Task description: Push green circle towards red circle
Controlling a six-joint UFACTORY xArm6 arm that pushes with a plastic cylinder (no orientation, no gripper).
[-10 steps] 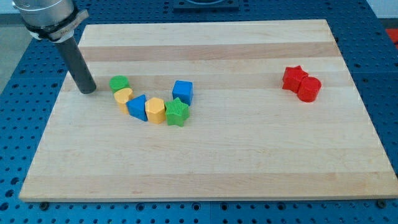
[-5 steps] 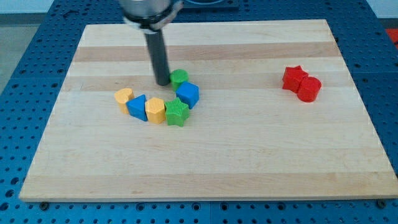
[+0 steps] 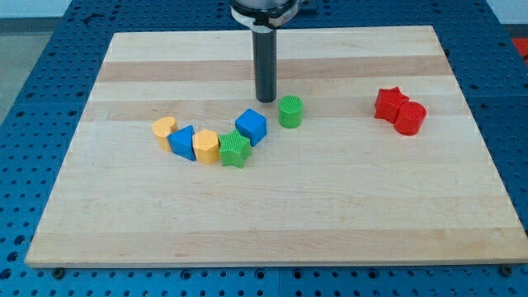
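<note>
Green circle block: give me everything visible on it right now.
The small green circle block is a short upright cylinder, matte and plastic-looking, with fine ribbing on its side and a flat top. It stands on the light wooden board near the middle. My tip sits just to its upper left in the view, close, contact unclear. The blue cube lies apart to its left; the red circle is far right.

single raised view, angled down, whole board point(image 3: 462, 206)
</note>
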